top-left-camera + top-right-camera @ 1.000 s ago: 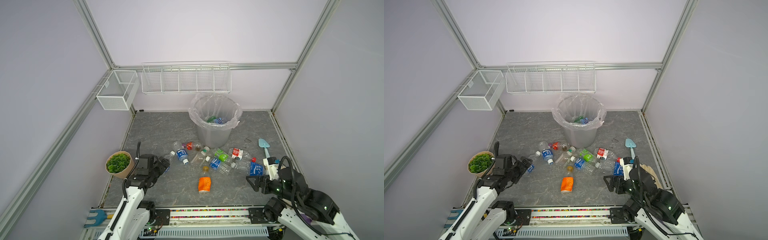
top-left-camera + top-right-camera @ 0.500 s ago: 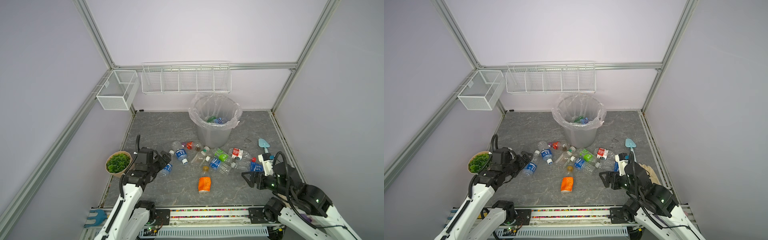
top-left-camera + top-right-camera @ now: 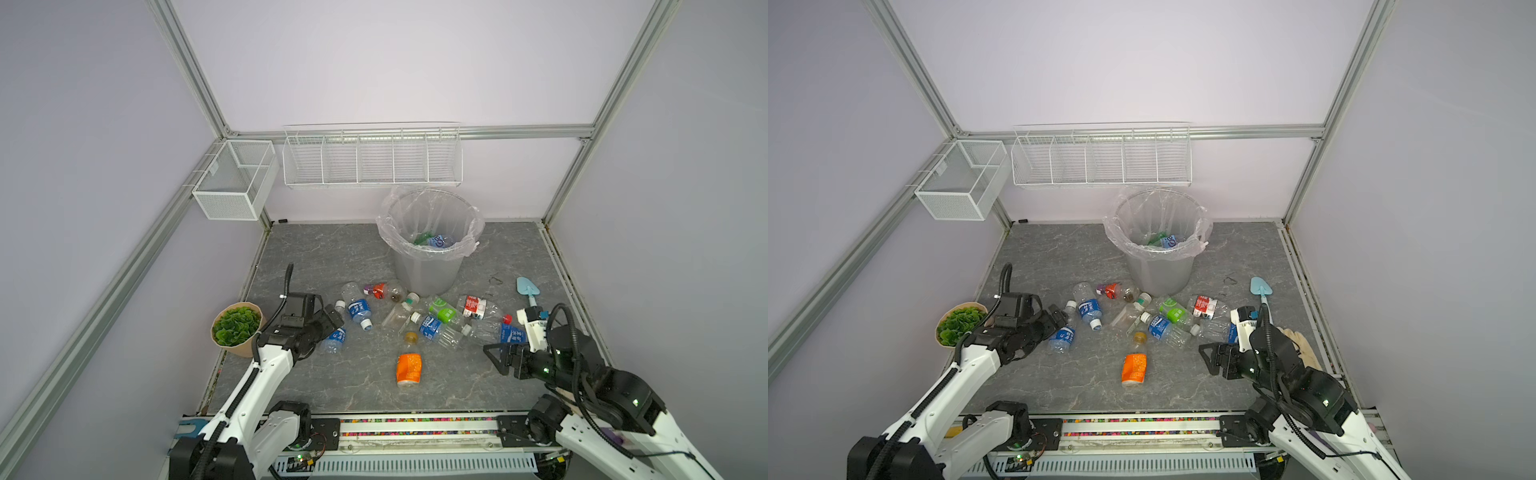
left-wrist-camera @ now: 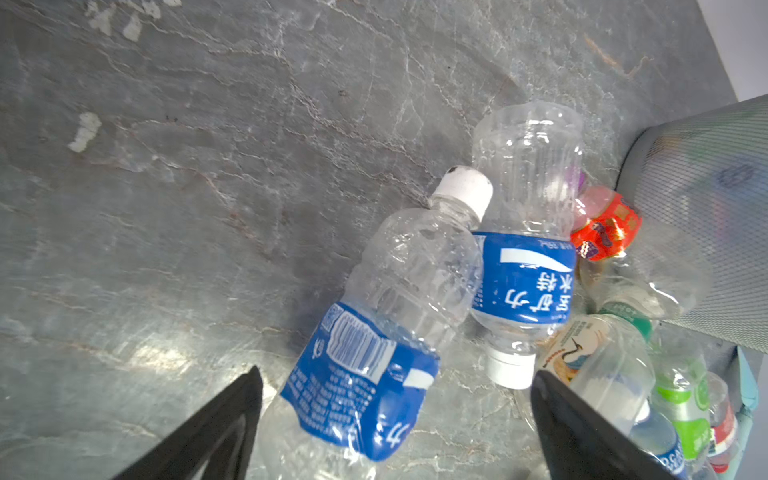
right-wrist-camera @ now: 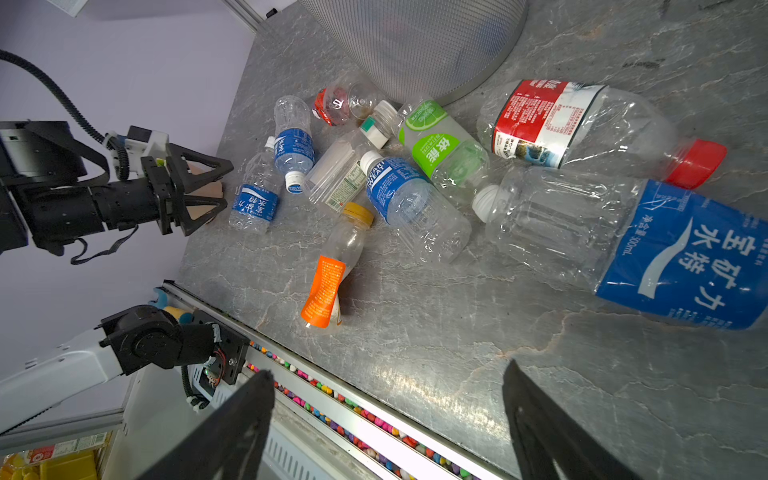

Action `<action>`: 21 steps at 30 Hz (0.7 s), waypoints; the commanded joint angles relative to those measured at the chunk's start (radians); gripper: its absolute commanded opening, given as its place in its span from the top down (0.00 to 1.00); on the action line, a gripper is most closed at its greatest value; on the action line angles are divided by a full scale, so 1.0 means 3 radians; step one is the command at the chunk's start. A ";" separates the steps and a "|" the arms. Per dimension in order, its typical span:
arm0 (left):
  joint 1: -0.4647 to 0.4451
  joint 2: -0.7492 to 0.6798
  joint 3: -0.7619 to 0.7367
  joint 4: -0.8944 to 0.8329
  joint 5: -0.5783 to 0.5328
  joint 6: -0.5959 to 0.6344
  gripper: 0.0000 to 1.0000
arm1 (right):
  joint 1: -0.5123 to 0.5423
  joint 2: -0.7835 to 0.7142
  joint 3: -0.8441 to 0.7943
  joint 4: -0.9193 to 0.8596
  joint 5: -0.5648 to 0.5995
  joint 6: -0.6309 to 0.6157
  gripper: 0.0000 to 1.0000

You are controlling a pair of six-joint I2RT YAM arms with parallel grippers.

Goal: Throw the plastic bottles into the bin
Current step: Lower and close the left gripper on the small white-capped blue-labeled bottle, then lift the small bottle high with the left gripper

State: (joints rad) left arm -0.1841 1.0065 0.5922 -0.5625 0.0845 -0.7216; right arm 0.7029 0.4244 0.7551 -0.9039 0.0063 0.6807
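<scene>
Moves left gripper (image 4: 397,378) forward: now brackets crumpled clear blue-labelled plastic bottle (image 4: 411,266), jaws wide, nothing gripped. Keeps right gripper (image 5: 386,372) spread, empty. Ready to close; round grey bag-lined bin (image 3: 428,274) well apart.

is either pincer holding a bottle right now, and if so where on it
Nothing is held. The left pincer and the right pincer are both open and empty; the left one is near a blue-label bottle, not gripping it.

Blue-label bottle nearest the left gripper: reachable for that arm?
Probably yes. The left gripper is open, lined up on the blue-label bottle; nothing lies over it, only a second blue-label bottle beside its cap.
</scene>
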 commanded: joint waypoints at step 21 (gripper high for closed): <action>-0.0041 0.0247 -0.0625 0.0563 0.0039 -0.0075 0.55 | 0.0018 -0.0018 -0.0124 0.0103 -0.0015 0.0067 0.12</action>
State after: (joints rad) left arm -0.1921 1.1084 0.4316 -0.3489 0.1379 -0.7383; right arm 0.7029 0.4076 0.7288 -0.8989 0.0063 0.6819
